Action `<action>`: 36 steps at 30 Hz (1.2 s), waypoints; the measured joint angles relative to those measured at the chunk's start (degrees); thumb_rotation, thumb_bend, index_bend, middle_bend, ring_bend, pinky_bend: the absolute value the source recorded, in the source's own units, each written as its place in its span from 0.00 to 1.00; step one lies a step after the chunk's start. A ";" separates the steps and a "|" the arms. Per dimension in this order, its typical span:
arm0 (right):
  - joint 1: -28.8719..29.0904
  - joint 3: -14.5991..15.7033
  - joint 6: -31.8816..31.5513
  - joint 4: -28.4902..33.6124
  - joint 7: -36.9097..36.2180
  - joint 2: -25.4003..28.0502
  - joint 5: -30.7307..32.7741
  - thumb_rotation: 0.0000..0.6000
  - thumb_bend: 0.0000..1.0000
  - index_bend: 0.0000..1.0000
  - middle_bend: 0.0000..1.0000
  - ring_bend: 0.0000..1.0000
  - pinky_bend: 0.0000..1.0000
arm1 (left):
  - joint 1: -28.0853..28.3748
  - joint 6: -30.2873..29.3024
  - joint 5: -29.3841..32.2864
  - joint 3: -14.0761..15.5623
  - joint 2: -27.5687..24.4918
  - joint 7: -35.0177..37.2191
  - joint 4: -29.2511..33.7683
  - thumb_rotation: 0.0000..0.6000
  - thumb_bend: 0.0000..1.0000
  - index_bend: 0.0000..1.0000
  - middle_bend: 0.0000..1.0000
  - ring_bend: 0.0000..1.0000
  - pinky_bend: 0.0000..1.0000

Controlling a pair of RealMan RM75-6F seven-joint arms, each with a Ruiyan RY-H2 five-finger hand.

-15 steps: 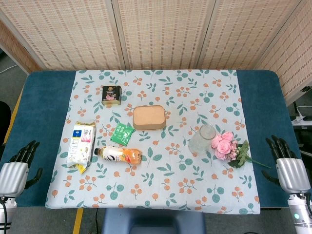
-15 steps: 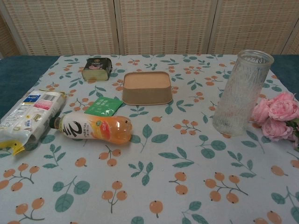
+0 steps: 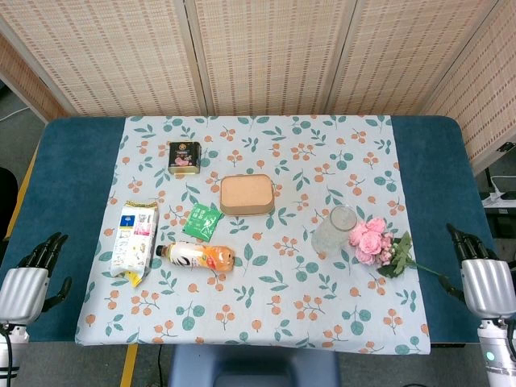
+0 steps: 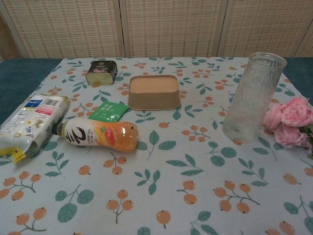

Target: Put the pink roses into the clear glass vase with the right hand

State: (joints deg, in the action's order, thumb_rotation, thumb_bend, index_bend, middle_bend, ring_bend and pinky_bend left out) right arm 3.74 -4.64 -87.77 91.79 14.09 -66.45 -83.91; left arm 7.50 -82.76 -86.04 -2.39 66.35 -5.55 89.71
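The pink roses (image 3: 370,240) lie on the floral tablecloth with their green stem (image 3: 419,264) pointing right; the chest view shows the blooms (image 4: 289,121) at its right edge. Just left of them the clear glass vase (image 3: 334,230) stands upright and empty, tall and ribbed in the chest view (image 4: 252,97). My right hand (image 3: 484,278) hovers off the table's right edge, fingers apart, holding nothing, a short way right of the stem tip. My left hand (image 3: 28,280) hangs at the left edge, open too. Neither hand shows in the chest view.
An orange juice bottle (image 3: 197,256) lies on its side left of centre, beside a snack bag (image 3: 133,240) and a green sachet (image 3: 201,221). A tan oval box (image 3: 247,194) sits mid-table and a dark tin (image 3: 185,156) further back. A woven screen stands behind.
The left hand has stayed still in the head view, the right one drifting a little right. The roses, vase and other objects have not moved.
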 measured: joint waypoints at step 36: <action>13.31 -8.77 28.07 -8.33 -2.47 -13.65 27.69 1.00 0.00 0.23 0.91 1.00 1.00 | 0.26 0.20 -2.51 1.59 -1.97 6.10 0.61 1.00 0.42 0.06 0.08 0.19 0.37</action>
State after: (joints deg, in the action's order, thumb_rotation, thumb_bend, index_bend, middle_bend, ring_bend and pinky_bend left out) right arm 17.06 -13.41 -59.70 83.46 11.62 -80.10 -56.22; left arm 7.77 -82.56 -88.56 -0.80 64.38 0.55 90.32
